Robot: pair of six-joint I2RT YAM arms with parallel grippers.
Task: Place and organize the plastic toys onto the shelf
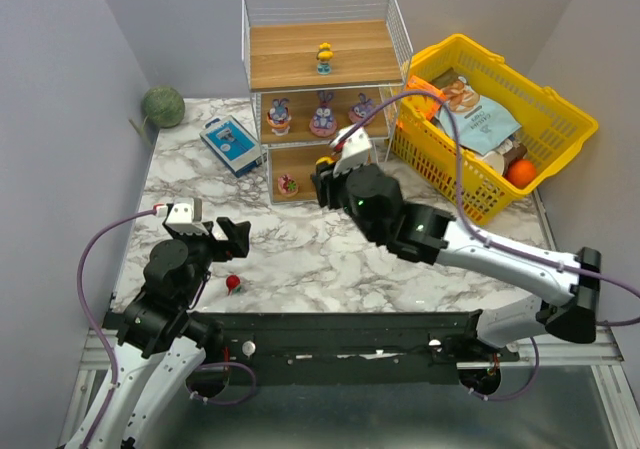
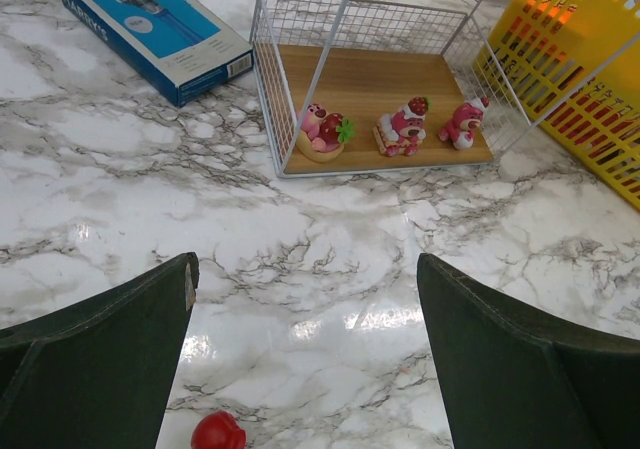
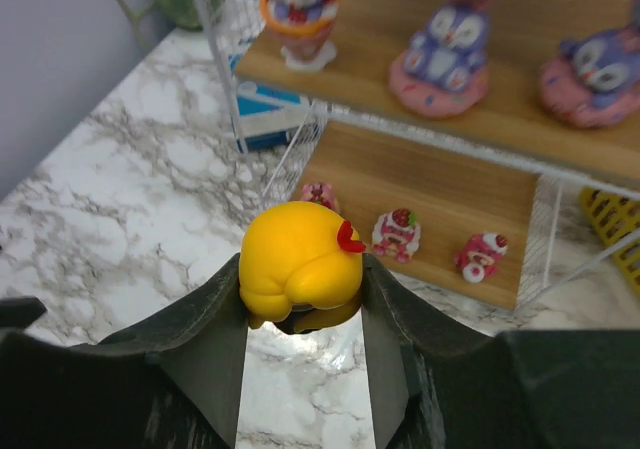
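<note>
The white wire shelf (image 1: 290, 69) stands at the back middle of the table. A yellow toy (image 1: 325, 57) is on its top board. Three purple bunny-eared toys (image 3: 445, 49) are on the middle board, and three pink-red cake-like toys (image 2: 400, 127) on the bottom board. My right gripper (image 3: 303, 279) is shut on a yellow toy (image 3: 295, 254) with a red mark, held above the table just in front of the shelf. A red-haired toy (image 1: 232, 284) lies on the table. My left gripper (image 2: 305, 269) is open and empty just beyond it.
A blue-white box (image 1: 231, 144) lies left of the shelf, and a green ball (image 1: 162, 106) sits in the back left corner. A yellow basket (image 1: 560, 139) with snack packets and an orange ball stands right of the shelf.
</note>
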